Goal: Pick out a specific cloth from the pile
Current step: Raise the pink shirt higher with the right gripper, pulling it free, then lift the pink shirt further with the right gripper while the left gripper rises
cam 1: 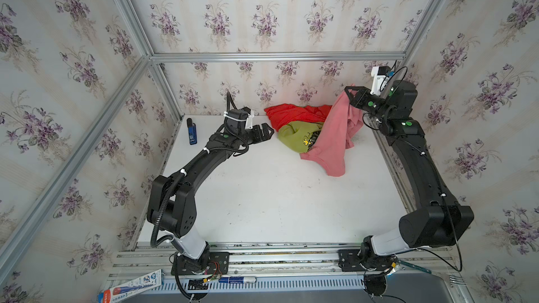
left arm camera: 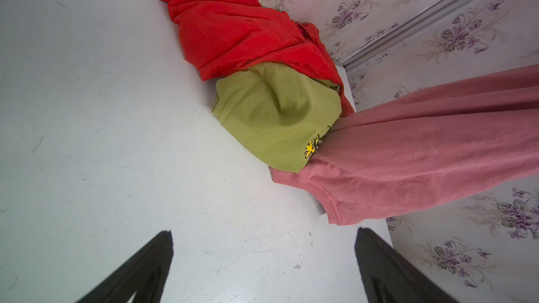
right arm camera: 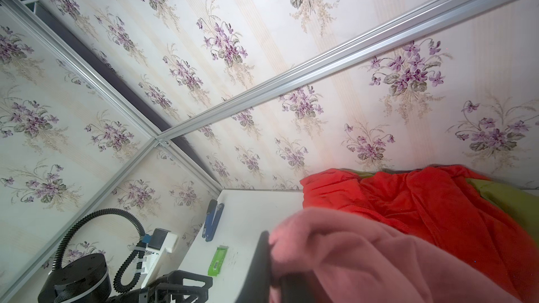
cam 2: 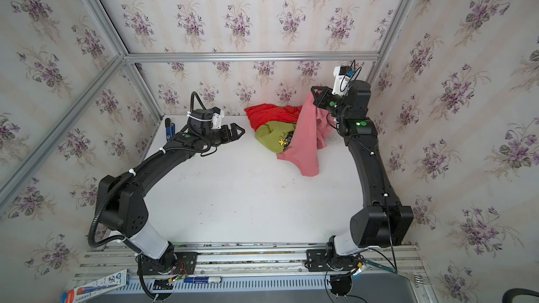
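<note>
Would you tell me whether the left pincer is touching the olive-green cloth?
Apart: the left wrist view shows bare table between the left pincer and the olive-green cloth.

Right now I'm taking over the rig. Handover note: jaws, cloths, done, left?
Left gripper: jaws open, empty, hovering over the table beside the pile.
Right gripper: jaws shut on one end of the pink cloth, held high.
Cloths: the pink one hangs from that grip. Its lower end lies on the table and overlaps the green cloth at its printed edge. Red cloth lies behind the green one.
Done: the right cloth is gripped and partly raised.
Left: probably pull it clear of the green one and set it down apart from the pile.
</note>
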`<state>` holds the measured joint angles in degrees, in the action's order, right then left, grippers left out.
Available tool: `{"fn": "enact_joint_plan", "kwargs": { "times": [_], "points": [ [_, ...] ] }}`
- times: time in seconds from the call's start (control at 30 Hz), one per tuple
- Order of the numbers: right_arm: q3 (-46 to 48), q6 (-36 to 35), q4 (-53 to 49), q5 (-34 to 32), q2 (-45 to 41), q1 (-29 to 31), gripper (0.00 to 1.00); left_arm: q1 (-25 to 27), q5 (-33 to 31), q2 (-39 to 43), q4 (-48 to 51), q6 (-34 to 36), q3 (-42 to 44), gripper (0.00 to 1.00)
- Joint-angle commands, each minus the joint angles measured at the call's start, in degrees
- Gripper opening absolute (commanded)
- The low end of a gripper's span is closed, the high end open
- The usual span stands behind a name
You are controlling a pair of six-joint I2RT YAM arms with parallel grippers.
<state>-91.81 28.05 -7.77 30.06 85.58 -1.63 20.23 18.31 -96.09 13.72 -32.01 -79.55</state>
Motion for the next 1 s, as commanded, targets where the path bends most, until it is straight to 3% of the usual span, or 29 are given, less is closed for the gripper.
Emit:
{"fn": "enact_joint_plan", "kwargs": {
  "times": [0.0, 0.97],
  "points": [
    [-0.6, -0.5, 5.9, -0.4, -1.0, 0.3, 0.00, 0.0, 0.4, 0.6, -1.1, -0.2, 0.0, 1.00],
    [-0.4, -3.1, 5.8, -1.4, -7.2, 2.7, 0.00, 0.2, 0.2, 4.2, -1.4, -0.4, 1.7, 1.00]
  ]
}}
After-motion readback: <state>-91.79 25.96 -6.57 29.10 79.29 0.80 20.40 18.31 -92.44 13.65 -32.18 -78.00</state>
